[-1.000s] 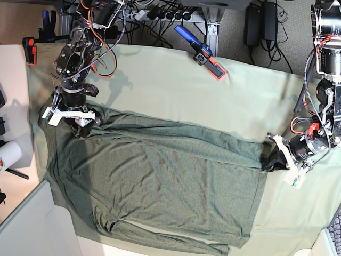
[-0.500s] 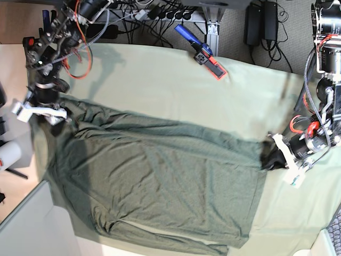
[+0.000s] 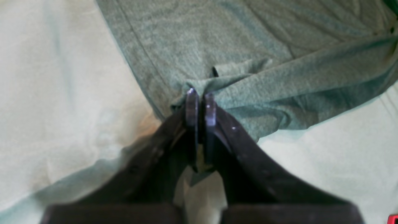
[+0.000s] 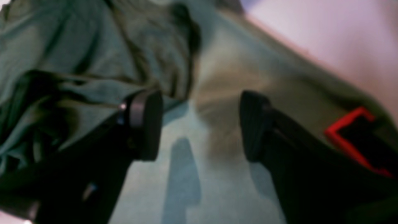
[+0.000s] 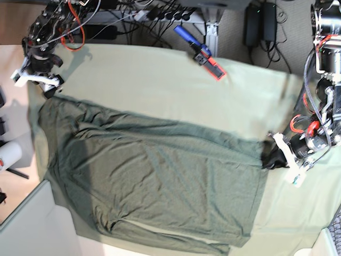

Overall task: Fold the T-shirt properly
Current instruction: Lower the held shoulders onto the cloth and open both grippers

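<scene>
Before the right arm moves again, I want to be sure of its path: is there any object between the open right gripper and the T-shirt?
Nothing visible stands between the right gripper and the T-shirt. The shirt's nearest corner lies just beside the open fingers, on the tablecloth.

Looks like some kind of robotics lab or workshop setup, tbh. There's a black-and-silver metal robot arm with exposed wiring (image 5: 322, 101) on one side of a table under a pale green cloth (image 5: 160, 80), and a second dark, cable-wrapped robot arm (image 5: 50, 42) across from it. Loose thin black cables (image 5: 274, 45) dangle by the shiny metal stand (image 5: 211, 29) at the far edge too.
</scene>
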Controlling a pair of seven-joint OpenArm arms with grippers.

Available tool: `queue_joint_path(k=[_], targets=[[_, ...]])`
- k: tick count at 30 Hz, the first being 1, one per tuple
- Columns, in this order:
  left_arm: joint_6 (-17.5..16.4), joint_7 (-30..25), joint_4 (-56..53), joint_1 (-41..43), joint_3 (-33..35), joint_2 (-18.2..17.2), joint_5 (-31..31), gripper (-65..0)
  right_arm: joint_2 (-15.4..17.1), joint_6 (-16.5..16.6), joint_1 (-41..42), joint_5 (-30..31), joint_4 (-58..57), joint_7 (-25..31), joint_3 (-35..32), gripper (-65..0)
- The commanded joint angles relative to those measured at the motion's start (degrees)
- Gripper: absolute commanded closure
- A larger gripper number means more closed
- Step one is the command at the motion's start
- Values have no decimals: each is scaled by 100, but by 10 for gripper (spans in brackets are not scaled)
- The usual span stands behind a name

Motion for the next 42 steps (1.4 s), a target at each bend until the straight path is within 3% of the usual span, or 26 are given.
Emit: queue_joint_path(k=[1,16,21,29,33,39,42], targets=[[-52,-125,85,-120,-28,-59,-96,0,122,48,155,81,-46,173,15,-383],[-52,-127,85,-44,-28,-59,-94,0,111,114,640,529,-302,-46,-151,-380],[-52,-129,85,-42,-28,-59,-94,0,101,37,660,509,-304,-33,-221,-274],[-52,-129,55,-42,-28,-59,-96,0,96,39,673,468,-304,-22,-221,-268],[-52,-129,52,-44,-28,-59,-96,0,96,39,671,363,-304,-44,-221,-119],[-52,-129,52,-42,-28,-59,-94,0,96,39,673,166,-304,-46,-221,-92],[-52,-129,52,-42,-28,-59,-94,0,96,46,673,164,-304,-44,-221,0]])
